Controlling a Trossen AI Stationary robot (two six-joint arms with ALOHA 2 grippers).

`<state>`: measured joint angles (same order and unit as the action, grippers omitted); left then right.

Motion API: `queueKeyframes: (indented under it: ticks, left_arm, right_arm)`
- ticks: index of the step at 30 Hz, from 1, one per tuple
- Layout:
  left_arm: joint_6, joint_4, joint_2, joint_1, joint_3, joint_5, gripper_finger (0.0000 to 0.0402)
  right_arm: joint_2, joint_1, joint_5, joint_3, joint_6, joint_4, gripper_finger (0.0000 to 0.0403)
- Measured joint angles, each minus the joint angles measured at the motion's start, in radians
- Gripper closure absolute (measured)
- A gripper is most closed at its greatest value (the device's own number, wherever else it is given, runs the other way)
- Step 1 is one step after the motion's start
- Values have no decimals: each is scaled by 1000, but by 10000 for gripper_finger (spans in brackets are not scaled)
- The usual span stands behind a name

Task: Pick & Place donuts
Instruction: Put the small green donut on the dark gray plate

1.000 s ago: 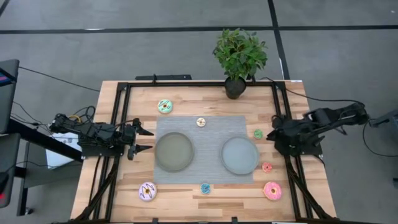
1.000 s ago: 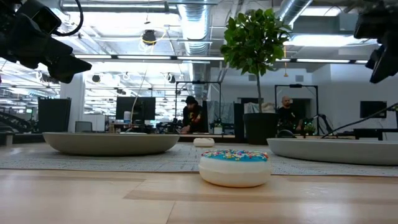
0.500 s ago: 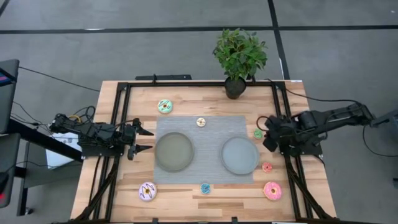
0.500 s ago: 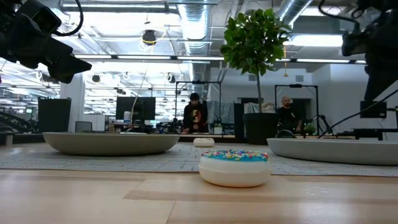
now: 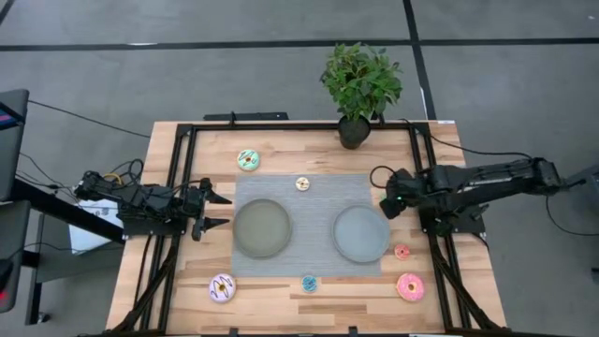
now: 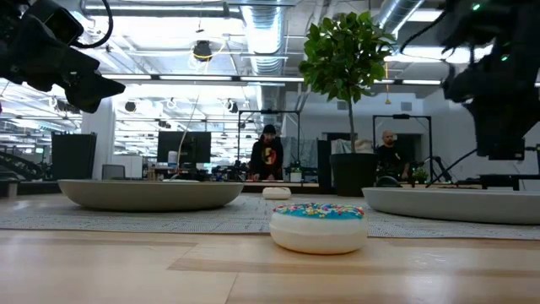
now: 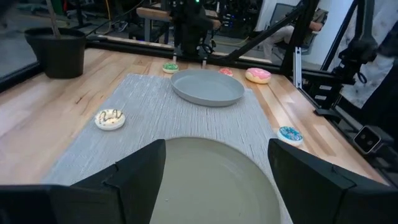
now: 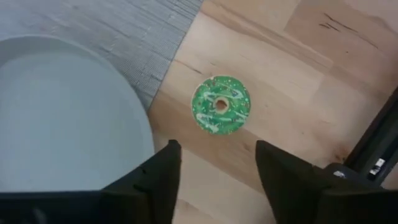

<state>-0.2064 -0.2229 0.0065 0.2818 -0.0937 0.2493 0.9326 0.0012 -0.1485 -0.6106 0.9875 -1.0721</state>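
Note:
My right gripper (image 8: pixel 216 177) hovers open over the wood beside the right grey plate (image 8: pixel 56 118), just short of a tiny green donut (image 8: pixel 221 104) that lies flat on the table. In the high view my right gripper (image 5: pixel 387 200) hides that donut. A green-white donut (image 5: pixel 248 160), a tiny yellow one (image 5: pixel 302 183), a purple-white one (image 5: pixel 222 287), a tiny blue one (image 5: pixel 309 283), a tiny red one (image 5: pixel 401 251) and a pink one (image 5: pixel 410 286) also lie flat on the table. My left gripper (image 5: pixel 211 211) waits open at the left plate's (image 5: pixel 262 228) left side.
Both plates sit on a grey mat (image 5: pixel 304 187) in the table's middle. A potted plant (image 5: pixel 358 89) stands at the far edge. Black frame rails (image 5: pixel 178 187) run along the table's left and right sides. People show in the room beyond the table.
My right gripper has reached from the table's right edge toward the left, over the tiny green donut, which it now covers in the high view. The donuts and plates have stayed where they were.

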Motion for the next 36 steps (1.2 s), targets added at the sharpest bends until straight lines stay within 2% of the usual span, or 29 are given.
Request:
queueKeyframes:
  ticks: [4,8,23,33,36]
  left_arm:
    - [-57,1,0,0,0,0,125]
    - [-77,1,0,0,0,0,125]
    - [-79,3,0,0,0,0,125]
    - [-80,3,0,0,0,0,125]
    - [-129,3,0,0,0,0,125]
  right_arm:
    - [88,-28,0,0,8,43,159]
    - [167,-66,-6,0,8,64,144]
    - [397,-185,-8,-1,-1,172,143]
    - [491,-196,31,-5,-19,235,143]
    - [506,-196,31,-6,-19,232,143]
